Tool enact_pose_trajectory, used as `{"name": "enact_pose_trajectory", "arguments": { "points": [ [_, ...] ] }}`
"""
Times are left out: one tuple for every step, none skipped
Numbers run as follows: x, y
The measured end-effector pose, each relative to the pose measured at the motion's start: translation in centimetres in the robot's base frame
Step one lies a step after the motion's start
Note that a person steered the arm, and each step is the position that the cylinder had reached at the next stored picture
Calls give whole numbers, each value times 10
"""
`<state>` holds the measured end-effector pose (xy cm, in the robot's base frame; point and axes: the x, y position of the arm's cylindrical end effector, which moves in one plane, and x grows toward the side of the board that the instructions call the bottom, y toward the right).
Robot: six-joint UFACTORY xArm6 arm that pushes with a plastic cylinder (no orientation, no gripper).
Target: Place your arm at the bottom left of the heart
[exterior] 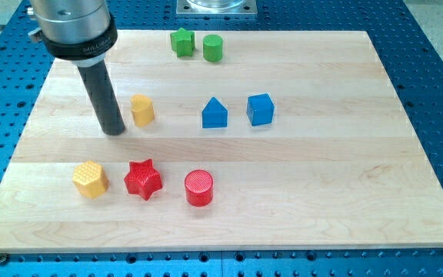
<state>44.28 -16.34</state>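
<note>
The yellow heart block point(142, 110) lies on the wooden board point(321, 177) at the upper left of the middle. My tip point(114, 131) stands on the board just to the left of and slightly below the heart, a small gap apart from it. The dark rod rises from there to the arm's grey housing at the view's top left.
A yellow hexagon point(90, 179), a red star point(143, 179) and a red cylinder point(198, 188) sit in a row below my tip. A blue house-shaped block point(214, 113) and a blue cube point(260, 109) lie right of the heart. A green star point(181, 41) and a green cylinder point(212, 48) are at the top.
</note>
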Motion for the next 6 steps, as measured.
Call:
{"name": "enact_pose_trajectory", "arguments": {
  "points": [
    [-15, 0],
    [-33, 0],
    [-36, 0],
    [-36, 0],
    [0, 5],
    [27, 15]
  ]
}}
